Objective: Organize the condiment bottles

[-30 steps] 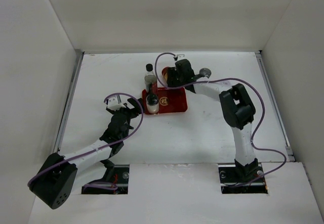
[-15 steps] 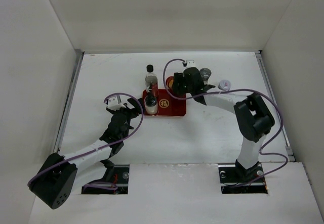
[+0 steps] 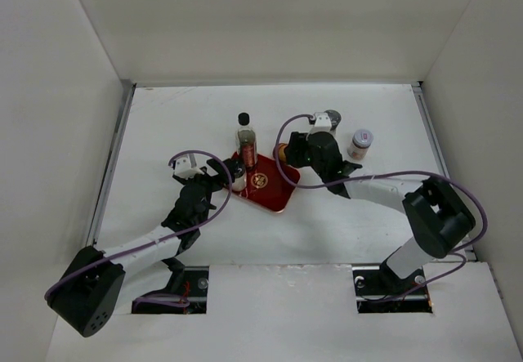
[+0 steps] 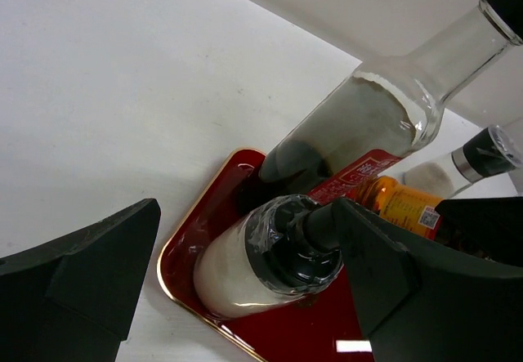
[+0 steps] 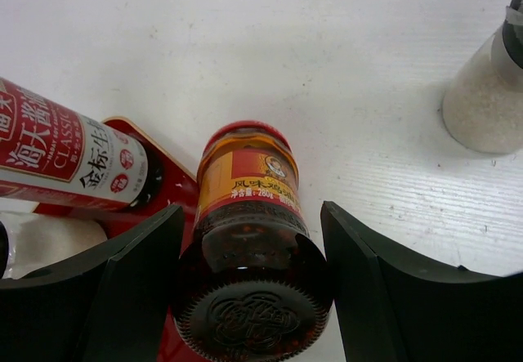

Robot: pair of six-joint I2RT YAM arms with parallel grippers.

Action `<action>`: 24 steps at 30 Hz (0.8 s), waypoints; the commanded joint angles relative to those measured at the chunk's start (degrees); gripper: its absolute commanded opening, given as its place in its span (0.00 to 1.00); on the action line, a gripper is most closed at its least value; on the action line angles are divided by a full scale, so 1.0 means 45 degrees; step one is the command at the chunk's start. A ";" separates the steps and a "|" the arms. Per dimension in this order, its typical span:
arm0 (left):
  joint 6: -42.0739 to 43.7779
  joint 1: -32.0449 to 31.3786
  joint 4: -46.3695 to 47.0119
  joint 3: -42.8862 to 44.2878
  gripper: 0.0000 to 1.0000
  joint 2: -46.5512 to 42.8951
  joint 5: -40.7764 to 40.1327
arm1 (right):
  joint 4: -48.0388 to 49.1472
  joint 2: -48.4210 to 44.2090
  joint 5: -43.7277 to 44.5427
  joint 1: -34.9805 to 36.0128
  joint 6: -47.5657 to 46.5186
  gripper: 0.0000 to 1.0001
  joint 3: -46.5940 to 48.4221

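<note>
A red tray lies skewed at mid-table. On it stand a tall black-capped dark bottle and a whitish shaker. My left gripper is open, its jaws wide on either side of that shaker; the right finger is next to its cap. My right gripper is shut on the red-capped orange jar. In the right wrist view the jar shows its glass base, and its cap points away, beside the tray's corner.
A second grey-capped shaker stands just behind the right wrist and also shows in the right wrist view. A small red-labelled jar stands to its right. White walls close in the table on three sides.
My right gripper has swung right and nearer with the orange jar. The tray has turned skewed, carrying the tall bottle and shaker. The small jar is now uncovered. The left arm has barely moved.
</note>
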 commanded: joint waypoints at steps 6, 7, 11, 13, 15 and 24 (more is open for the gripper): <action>-0.0349 -0.0066 0.0795 0.0064 0.88 -0.0110 0.0069 | 0.2496 -0.1801 0.0679 0.0577 0.0625 0.45 -0.0363; -0.0349 -0.0047 0.0795 0.0064 0.88 -0.0130 0.0088 | 0.2321 -0.1723 0.0737 0.0694 0.0625 0.45 -0.0577; -0.0388 -0.0066 0.0795 0.0025 0.88 -0.0247 0.0108 | 0.1987 -0.1585 0.1381 0.0890 0.0839 0.45 -0.1826; -0.0408 -0.0085 0.0795 0.0025 0.88 -0.0266 0.0089 | 0.1890 -0.1682 0.1654 0.0910 0.0918 0.45 -0.2315; -0.0427 -0.0086 0.0795 0.0044 0.88 -0.0189 0.0127 | 0.1656 -0.1819 0.2045 0.0987 0.1112 0.46 -0.2784; -0.0447 -0.0105 0.0795 0.0084 0.88 -0.0091 0.0128 | 0.0407 -0.1820 0.2476 0.1222 0.1836 0.84 -0.3412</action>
